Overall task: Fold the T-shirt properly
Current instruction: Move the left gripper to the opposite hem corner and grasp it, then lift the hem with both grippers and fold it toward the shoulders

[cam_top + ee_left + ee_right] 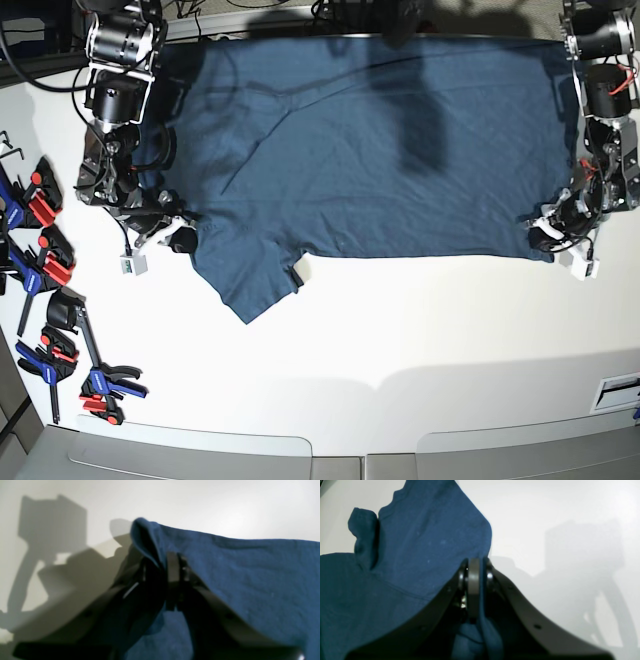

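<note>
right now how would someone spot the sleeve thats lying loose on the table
Start at the white table and the big blue T-shirt spread across its far half. The sleeve is the flap pointing toward the near edge, close to the right gripper; nothing else of the shirt juts out there.

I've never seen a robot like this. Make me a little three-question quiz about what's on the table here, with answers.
1. True or false: the T-shirt is already folded into a neat stack.
2. What does the left pincer grip: (a) a clamp, (b) the shirt's edge, (c) nothing?
3. Fill in: beside the table's edge, past the right pincer, lie several blue and red ____.

Key
1. False: it lies spread out, one sleeve sticking out toward the front.
2. (b): cloth is pinched between its jaws.
3. Clamps.
</note>
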Tool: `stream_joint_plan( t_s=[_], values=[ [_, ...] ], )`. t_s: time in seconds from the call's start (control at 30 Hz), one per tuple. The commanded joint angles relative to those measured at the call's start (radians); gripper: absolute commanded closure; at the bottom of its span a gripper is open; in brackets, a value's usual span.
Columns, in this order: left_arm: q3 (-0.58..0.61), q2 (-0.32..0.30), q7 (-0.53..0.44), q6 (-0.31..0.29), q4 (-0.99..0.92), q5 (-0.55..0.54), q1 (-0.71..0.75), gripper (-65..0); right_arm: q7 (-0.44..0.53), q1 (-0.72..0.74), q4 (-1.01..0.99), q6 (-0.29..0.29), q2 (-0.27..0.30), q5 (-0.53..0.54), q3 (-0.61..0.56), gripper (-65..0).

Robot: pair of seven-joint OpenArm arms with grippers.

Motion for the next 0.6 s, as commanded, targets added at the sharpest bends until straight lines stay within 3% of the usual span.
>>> stream_joint_plan(
  t_s=[0.0,0.03,0.23,0.4,0.57],
  values=[
    [-0.005,-0.019,-0.031,-0.005,0.014,-0.017,-0.023,-3.4,-0.036,0.008,0.004,-0.005,0.008,-0.023,-0.002,0.0],
    [-0.005,-0.019,-0.034,-0.005,0.014,-0.017,-0.023,-0.2,-0.038,0.008,0.004,-0.005,0.008,-0.023,-0.002,0.0],
    [-0.008,-0.021,-0.037,-0.005,0.014,-0.017,-0.022,0.0,-0.050,0.008,0.009,-0.003,0.009,-0.018,-0.002,0.0],
    [-0.010,-0.046,-0.011,-0.007,0.014,-0.131,-0.022,0.0,-0.150,0.008,0.065,0.039,0.012,0.115,0.023,0.0],
    [-0.088,-0.064,0.085,-0.118,0.023,-0.241,-0.021,0.0,-0.281,-0.003,0.176,0.039,0.011,0.251,0.108,0.0]
  ],
)
